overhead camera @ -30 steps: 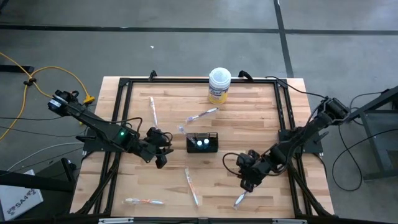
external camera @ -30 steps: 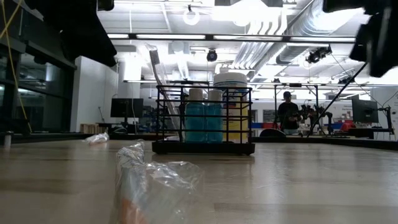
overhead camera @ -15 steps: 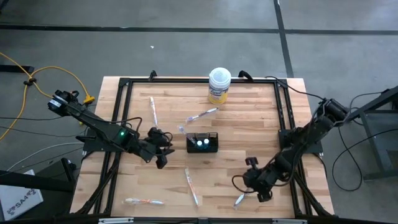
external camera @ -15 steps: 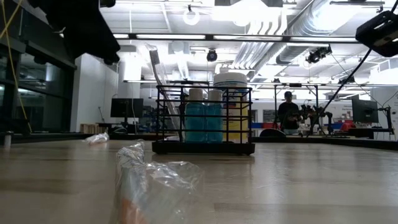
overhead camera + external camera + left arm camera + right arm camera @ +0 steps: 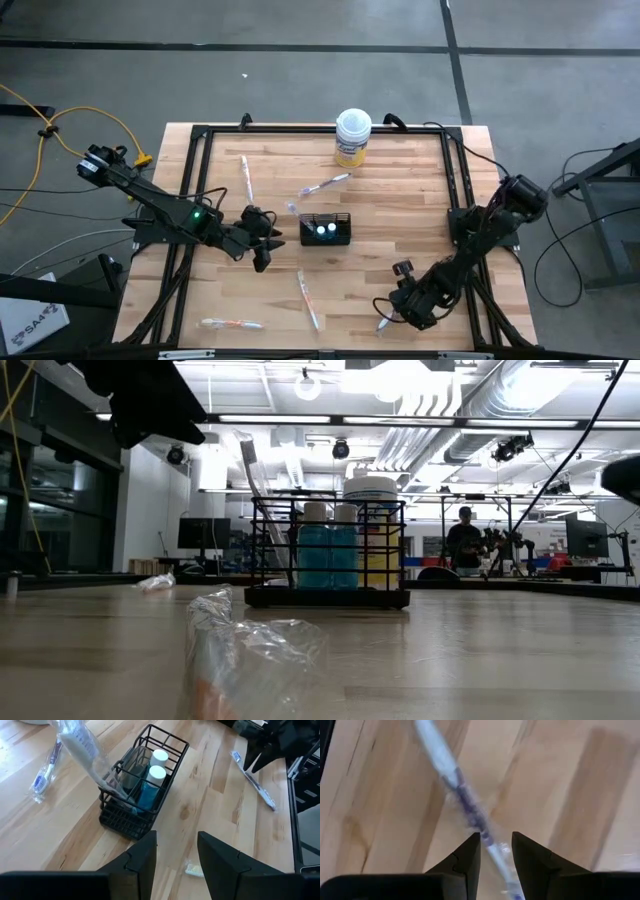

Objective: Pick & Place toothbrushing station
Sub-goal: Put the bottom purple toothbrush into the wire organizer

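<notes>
Beside the holder (image 5: 326, 229), loose toothbrushes (image 5: 308, 298), yellow tub (image 5: 352, 137) behind

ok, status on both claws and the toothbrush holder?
Right claw open, low over a wrapped toothbrush near the table's front edge. Left claw open, empty, beside the mesh holder. Nothing blocking.

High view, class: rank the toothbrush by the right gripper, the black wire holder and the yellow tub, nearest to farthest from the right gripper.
1. Toothbrush, right at the right gripper, near edge.
2. Black wire holder, table centre.
3. Yellow tub, far edge.
</notes>
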Tool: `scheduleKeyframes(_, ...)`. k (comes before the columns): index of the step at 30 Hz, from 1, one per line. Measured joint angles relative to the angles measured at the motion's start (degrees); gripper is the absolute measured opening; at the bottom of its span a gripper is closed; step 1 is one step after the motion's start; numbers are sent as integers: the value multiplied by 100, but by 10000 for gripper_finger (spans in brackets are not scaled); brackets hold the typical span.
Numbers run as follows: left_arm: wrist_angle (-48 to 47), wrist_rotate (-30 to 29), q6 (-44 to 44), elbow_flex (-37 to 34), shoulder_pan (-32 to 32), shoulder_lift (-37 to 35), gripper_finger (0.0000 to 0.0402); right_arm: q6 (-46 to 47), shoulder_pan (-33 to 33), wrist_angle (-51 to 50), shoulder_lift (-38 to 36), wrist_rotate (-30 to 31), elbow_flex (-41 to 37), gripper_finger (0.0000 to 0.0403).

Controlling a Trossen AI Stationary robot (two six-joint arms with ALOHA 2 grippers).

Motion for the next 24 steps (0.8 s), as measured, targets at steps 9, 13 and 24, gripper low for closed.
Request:
scheduleKeyframes(9, 23, 0, -10, -2, 0, 0, 138, 10, -2, 10, 184, -129, 0, 103)
scheduleKeyframes(13, 21, 0, -10, -2, 0, 0, 138, 7, -2, 8, 184, -128, 0, 103)
scheduleKeyframes(24, 19, 2, -10, -2, 0, 0, 138, 7, -3, 5, 184, -125, 0, 92)
